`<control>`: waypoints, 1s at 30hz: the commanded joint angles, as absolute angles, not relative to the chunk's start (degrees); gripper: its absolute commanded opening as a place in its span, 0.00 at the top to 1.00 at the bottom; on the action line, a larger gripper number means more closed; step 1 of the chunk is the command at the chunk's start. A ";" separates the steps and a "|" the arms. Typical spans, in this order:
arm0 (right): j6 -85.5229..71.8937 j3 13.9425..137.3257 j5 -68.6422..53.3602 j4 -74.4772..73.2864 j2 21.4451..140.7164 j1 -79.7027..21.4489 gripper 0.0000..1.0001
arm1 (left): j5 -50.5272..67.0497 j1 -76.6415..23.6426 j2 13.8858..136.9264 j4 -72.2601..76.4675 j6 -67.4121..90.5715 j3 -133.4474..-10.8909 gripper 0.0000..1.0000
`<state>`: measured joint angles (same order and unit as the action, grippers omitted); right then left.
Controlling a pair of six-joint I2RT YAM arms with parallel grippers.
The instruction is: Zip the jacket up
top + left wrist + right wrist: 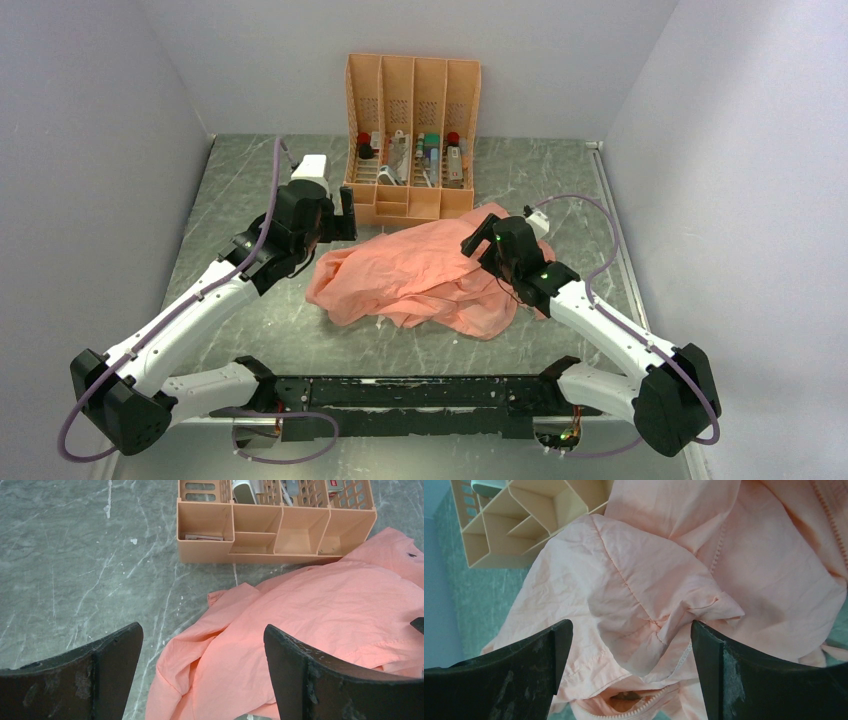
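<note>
The jacket (420, 275) lies in a crumpled heap on the table (250, 190), unzipped, its far right end reaching the near right corner of the orange rack (412, 140). The left gripper (201, 635) stands with its fingers (100, 670) spread wide and nothing held. In the left wrist view, the jacket's left edge and a folded sleeve sit below the gap between them and run on past the right-hand finger, while bare table shows beyond the left-hand finger. No contact between these fingers and the fabric is visible. The right gripper (631, 627) is likewise spread wide and empty, poised over the right part of the heap. A puckered fold of fabric with a stitched seam fills the space between its fingers (749, 680). A short run of zipper teeth shows low in that gap (partly hidden under the fold), and a second run lies off beyond the right-hand finger. Whether these fingertips touch the cloth cannot be told.
</note>
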<state>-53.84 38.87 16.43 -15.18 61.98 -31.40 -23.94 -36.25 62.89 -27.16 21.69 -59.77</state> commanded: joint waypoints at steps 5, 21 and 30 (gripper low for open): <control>-65.02 36.86 16.34 -14.43 61.78 -30.31 0.11 | -22.85 -36.47 61.78 -26.90 21.28 -59.35 0.05; -70.92 37.81 25.32 -10.05 61.33 -28.89 0.39 | -22.74 -36.47 60.63 -27.76 21.69 -59.45 0.05; -66.87 40.82 26.03 -4.63 60.29 -28.58 1.00 | -21.97 -36.47 59.55 -28.03 22.47 -59.18 0.05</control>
